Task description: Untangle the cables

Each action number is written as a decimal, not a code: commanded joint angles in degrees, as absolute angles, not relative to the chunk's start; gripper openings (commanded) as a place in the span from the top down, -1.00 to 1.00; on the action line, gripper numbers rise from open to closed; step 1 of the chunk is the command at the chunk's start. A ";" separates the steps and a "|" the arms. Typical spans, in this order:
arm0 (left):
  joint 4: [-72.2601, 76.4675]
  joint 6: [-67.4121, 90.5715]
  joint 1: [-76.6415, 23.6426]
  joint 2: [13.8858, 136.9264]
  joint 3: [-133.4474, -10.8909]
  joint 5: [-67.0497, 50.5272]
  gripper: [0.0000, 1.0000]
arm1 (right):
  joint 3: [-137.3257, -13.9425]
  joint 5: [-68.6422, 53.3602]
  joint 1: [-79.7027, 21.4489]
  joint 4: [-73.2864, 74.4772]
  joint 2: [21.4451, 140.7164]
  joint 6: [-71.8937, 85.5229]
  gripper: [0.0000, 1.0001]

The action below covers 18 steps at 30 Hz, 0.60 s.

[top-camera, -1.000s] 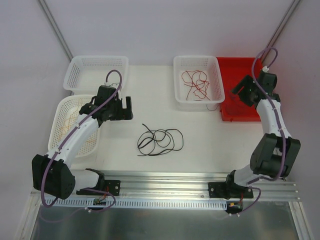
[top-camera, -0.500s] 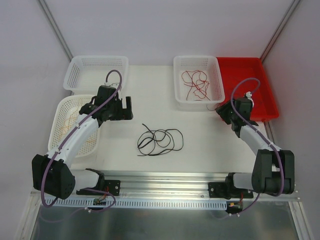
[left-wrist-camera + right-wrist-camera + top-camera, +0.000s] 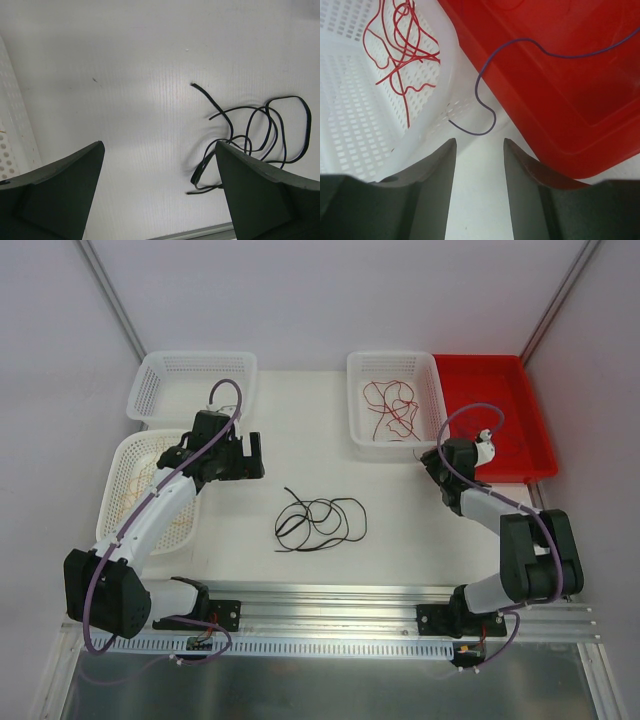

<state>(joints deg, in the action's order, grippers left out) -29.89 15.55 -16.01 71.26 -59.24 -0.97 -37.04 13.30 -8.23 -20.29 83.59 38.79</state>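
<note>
A tangle of black cables (image 3: 318,521) lies on the table's middle; it also shows at the right of the left wrist view (image 3: 212,102). Red cables (image 3: 390,408) lie in a white basket (image 3: 438,400), seen too in the right wrist view (image 3: 402,45). Yellow-orange cables (image 3: 135,492) lie in the left basket (image 3: 113,472). A thin purple cable (image 3: 477,90) hangs out of the red bin (image 3: 560,90) onto the table. My left gripper (image 3: 246,456) (image 3: 159,145) is open and empty, left of the black tangle. My right gripper (image 3: 432,462) (image 3: 479,141) is open and empty, just short of the purple cable's end.
An empty white basket (image 3: 150,380) stands at the back left. The red bin (image 3: 520,430) sits right beside the white basket (image 3: 350,100), with a narrow gap between them. A metal rail (image 3: 330,595) runs along the near edge.
My right arm has swung down from over the red bin to the table in front of the gap between basket and bin. The left arm has not moved.
</note>
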 commanded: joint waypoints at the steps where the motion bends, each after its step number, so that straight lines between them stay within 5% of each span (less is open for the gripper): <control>1: -29.71 14.50 -15.38 70.23 -59.24 -1.14 -0.88 | -38.14 21.25 -9.93 -23.82 84.99 43.50 0.09; 18: -29.53 14.85 -14.33 69.43 -59.24 -3.60 -0.88 | -42.19 31.02 -13.88 -23.55 92.64 52.73 0.15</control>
<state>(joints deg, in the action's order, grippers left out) -29.89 15.57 -14.90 71.24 -59.24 -2.33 -40.12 26.63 -13.47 -21.28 91.83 49.54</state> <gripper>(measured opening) 0.940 0.431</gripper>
